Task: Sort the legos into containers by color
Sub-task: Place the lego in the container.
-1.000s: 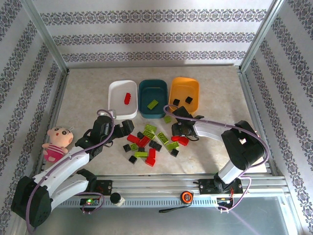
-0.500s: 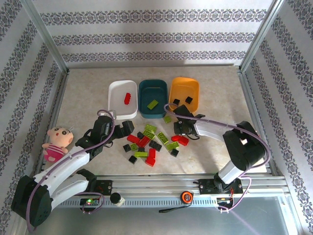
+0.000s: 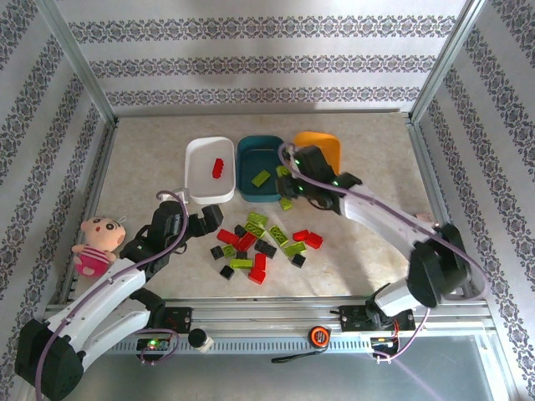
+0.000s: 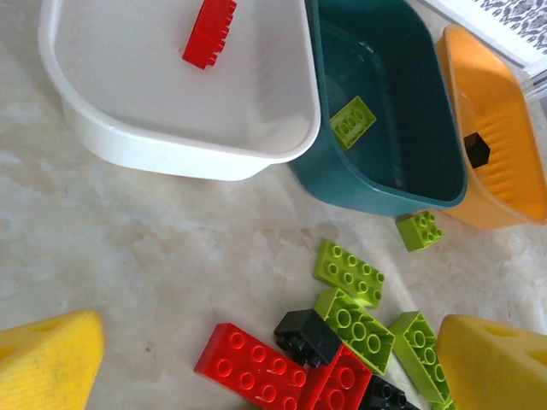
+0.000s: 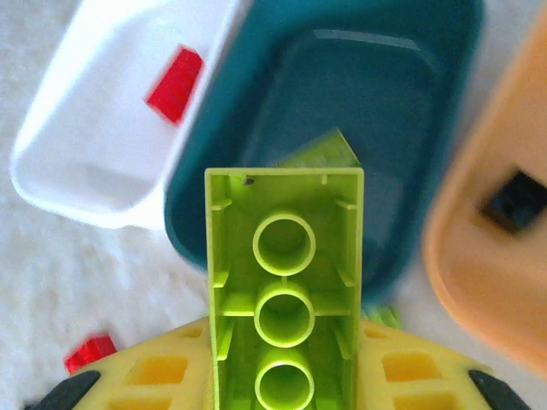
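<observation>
Top external view has the right claw (image 3: 287, 177) reaching out over the near right corner of the teal tub (image 3: 251, 157), close to the rim of the orange tub (image 3: 322, 146). From the right wrist view its yellow fingers (image 5: 158, 376) are closed narrow on a long lime green brick (image 5: 285, 325), gripped by its sides with the hollow underside facing the camera; the brick hangs above the near wall of the teal tub. A second green brick (image 3: 262, 177) lies flat on that tub's floor, partly hidden behind the held one in the wrist picture.

The white tub (image 3: 201, 180) stands just left of the teal one, walls touching or nearly so, and holds one red brick (image 3: 218, 167). A small black brick (image 4: 476, 149) sits in the orange tub.

The left claw (image 3: 206, 220) hovers well above the bench (image 3: 150, 159), just left of the loose bricks (image 3: 259, 242). Its fingers (image 4: 47, 359) are spread wide with nothing between them but the bench and the edge of the pile. That pile is a mix of red, green and black pieces scattered in front of the tubs, and one small green brick (image 4: 420, 230) lies apart by the teal tub's near corner. A pink plush doll (image 3: 96, 244) sits at the left edge of the bench
</observation>
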You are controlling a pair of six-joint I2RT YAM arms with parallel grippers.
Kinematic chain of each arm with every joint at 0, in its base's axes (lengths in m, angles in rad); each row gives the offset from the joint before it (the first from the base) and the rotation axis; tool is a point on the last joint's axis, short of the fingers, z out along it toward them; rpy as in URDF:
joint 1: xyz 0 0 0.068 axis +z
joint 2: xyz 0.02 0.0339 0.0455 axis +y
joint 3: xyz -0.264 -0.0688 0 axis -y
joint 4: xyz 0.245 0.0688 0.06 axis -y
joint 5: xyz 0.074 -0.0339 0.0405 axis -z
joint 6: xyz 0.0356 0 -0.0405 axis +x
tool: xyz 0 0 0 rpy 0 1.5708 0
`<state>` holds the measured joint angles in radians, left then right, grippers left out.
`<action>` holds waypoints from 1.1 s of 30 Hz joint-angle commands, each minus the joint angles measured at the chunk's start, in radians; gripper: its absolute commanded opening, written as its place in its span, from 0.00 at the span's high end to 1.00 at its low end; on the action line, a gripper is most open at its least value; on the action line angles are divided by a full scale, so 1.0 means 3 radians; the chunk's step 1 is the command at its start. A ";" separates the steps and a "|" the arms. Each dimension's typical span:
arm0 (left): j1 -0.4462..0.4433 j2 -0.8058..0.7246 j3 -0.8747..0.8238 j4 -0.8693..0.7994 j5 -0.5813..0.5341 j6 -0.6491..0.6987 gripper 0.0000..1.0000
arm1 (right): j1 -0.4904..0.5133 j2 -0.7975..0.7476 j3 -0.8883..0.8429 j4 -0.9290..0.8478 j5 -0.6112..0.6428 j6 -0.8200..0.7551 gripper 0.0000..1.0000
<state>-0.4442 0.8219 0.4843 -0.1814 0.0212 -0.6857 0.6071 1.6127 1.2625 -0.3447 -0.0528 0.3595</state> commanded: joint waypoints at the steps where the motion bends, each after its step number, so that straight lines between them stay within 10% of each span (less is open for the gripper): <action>1: -0.0020 -0.0030 0.0031 -0.0207 -0.0054 0.0018 0.00 | 0.0014 0.0662 0.0534 -0.0108 -0.0033 -0.0053 0.78; 13: -0.0015 -0.0418 0.0004 -0.0618 -0.0111 -0.0013 0.00 | -0.0125 0.2339 0.2422 -0.0643 0.0119 0.0107 0.71; 19: -0.0014 -0.0329 -0.0033 -0.0627 -0.0001 0.0023 0.00 | -0.0127 0.2348 0.2550 -0.0599 0.0099 0.0141 0.40; 33: -0.0401 0.0206 0.0106 -0.0686 0.0419 0.0191 0.09 | 0.0115 0.0390 0.0065 0.0292 0.0215 0.0189 0.33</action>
<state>-0.5091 0.8867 0.4850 -0.3370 0.1375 -0.6579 0.6186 1.8172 1.4158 -0.3313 -0.0196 0.3969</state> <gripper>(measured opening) 0.916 0.664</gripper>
